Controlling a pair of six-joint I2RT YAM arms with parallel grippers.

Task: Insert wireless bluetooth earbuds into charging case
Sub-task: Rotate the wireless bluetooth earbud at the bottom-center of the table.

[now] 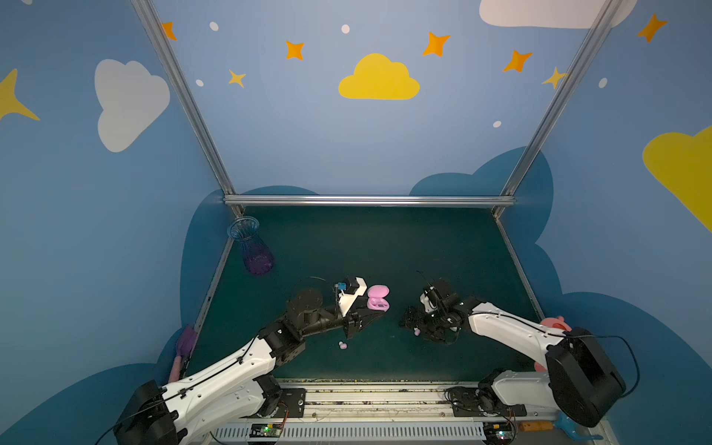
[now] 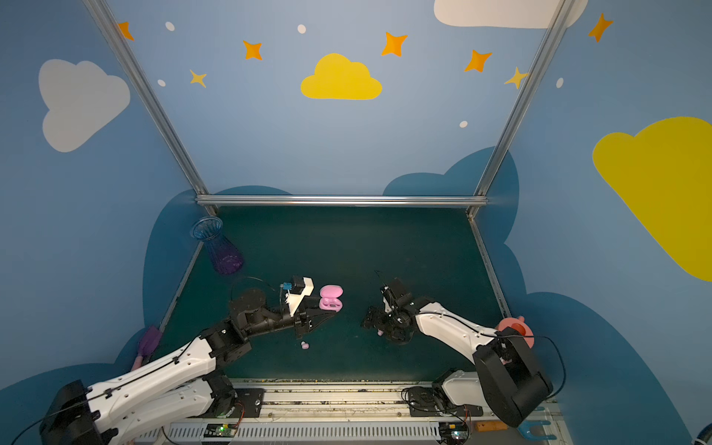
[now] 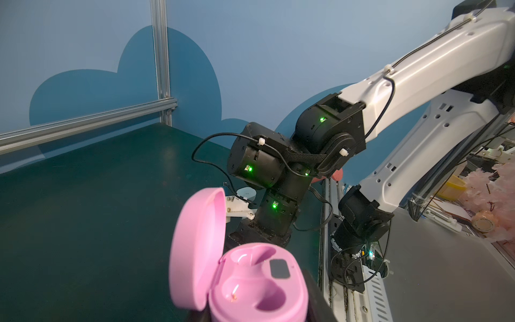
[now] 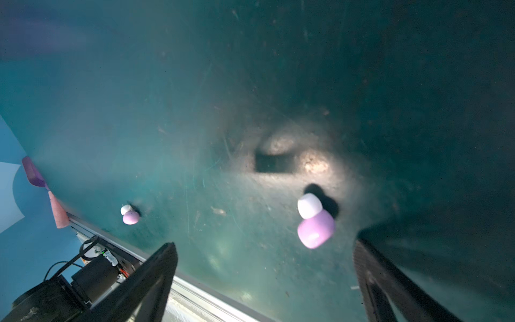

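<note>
The left end effector (image 1: 371, 313) grips the pink charging case (image 3: 250, 281) with its lid (image 3: 195, 251) swung back, so both empty wells face up, ready to receive. The right end effector (image 4: 264, 242) hangs wide open just above one pink earbud (image 4: 315, 223) on the bench (image 1: 385, 246), apparently lining up a pinch. A second earbud (image 1: 342, 345) lies apart, nearer the left arm.

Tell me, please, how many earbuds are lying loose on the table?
2. One earbud lies near the left arm; another lies by the open right end effector. More may be hidden.
</note>
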